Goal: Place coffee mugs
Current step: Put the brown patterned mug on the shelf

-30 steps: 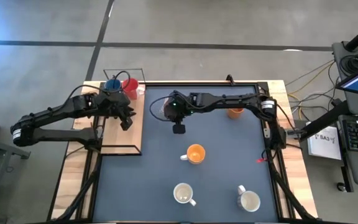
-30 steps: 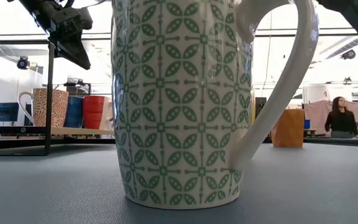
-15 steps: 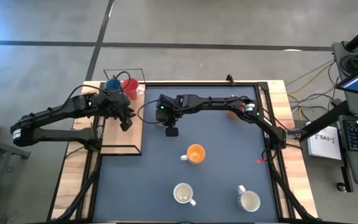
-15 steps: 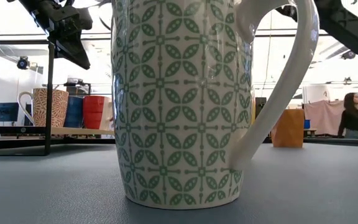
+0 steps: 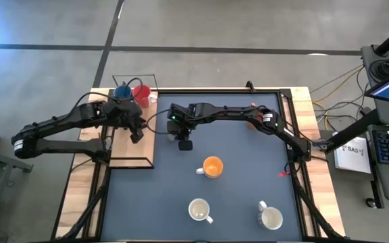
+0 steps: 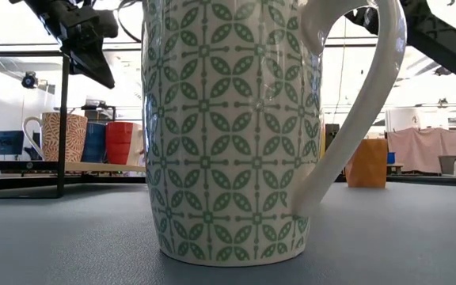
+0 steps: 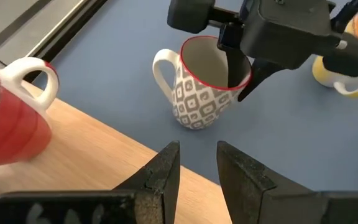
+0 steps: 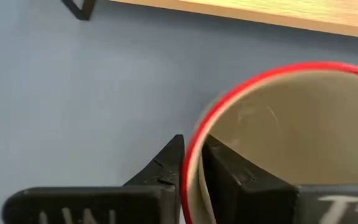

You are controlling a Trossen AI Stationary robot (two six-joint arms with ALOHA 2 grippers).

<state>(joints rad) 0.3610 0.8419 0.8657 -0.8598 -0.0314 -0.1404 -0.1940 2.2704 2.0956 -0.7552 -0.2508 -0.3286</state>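
One mug with a red rim [image 7: 209, 84] is pinched by its wall in my right claw [image 8: 190, 163] on the blue surface [image 5: 248, 202] near the wooden shelf [image 7: 104, 162], so next I think I must carry it there, while my left claw [image 7: 196, 168] waits, fingers apart.
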